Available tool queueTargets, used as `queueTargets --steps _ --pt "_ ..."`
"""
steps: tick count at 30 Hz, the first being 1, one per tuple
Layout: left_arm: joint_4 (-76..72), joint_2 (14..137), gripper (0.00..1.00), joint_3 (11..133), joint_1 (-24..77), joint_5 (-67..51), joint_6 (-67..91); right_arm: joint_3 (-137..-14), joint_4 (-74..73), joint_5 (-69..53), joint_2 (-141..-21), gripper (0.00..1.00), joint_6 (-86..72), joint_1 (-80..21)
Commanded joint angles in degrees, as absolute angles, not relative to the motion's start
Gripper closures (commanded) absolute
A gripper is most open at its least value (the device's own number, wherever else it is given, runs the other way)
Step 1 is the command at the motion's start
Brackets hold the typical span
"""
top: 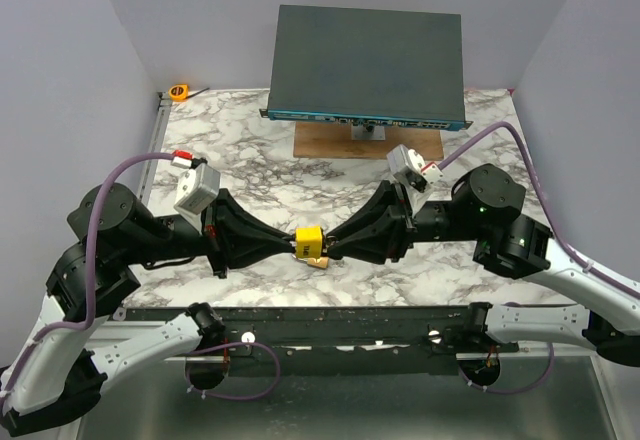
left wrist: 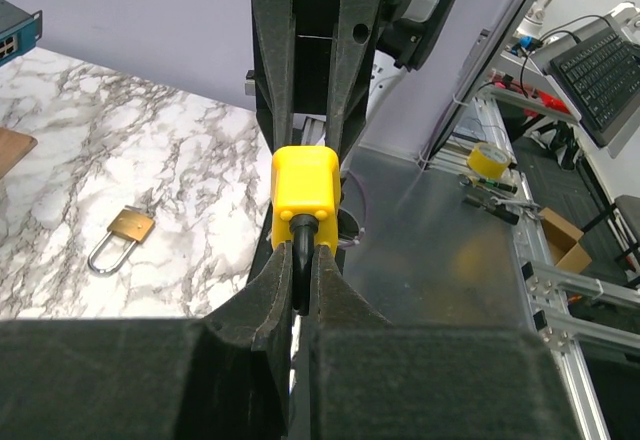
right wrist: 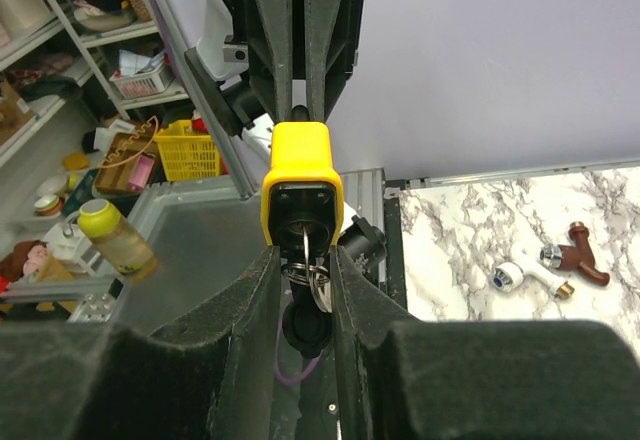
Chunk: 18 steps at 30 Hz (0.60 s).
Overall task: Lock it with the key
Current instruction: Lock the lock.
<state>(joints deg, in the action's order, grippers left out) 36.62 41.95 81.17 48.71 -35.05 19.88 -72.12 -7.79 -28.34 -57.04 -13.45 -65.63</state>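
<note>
A yellow padlock (top: 309,239) hangs in the air between my two grippers, above the marble table's near edge. My left gripper (top: 291,243) is shut on its black shackle (left wrist: 298,250), with the yellow body (left wrist: 305,185) just beyond the fingertips. In the right wrist view the lock's keyhole face (right wrist: 302,175) points at the camera. A key (right wrist: 304,244) sits in the keyhole, edge-on, with a ring and a second key (right wrist: 320,285) hanging from it. My right gripper (right wrist: 305,252) flanks the key, its jaws slightly apart and their tips at the lock's lower corners.
A small brass padlock (left wrist: 125,230) lies on the marble below the yellow one. A dark network switch (top: 365,60) on a wooden board (top: 365,141) stands at the back. An orange tape measure (top: 179,91) lies far left. Tap fittings (right wrist: 545,265) lie on the table.
</note>
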Motion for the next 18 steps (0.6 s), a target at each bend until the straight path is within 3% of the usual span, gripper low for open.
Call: queueTargets --steps 1,10,18 --pt "34.3 42.3 1.00 82.7 48.4 -36.6 19.9 -72.2 -5.9 -30.4 -57.0 0.76 -14.1 -66.0" --pt "34.1 42.2 1.00 82.3 48.4 -36.6 20.2 -71.2 -4.4 -31.0 -56.8 0.99 -14.6 -65.9" --pt "33.8 42.3 1.00 82.2 48.4 -36.4 20.2 -70.3 -4.0 -30.3 -56.3 0.99 -14.3 -65.9"
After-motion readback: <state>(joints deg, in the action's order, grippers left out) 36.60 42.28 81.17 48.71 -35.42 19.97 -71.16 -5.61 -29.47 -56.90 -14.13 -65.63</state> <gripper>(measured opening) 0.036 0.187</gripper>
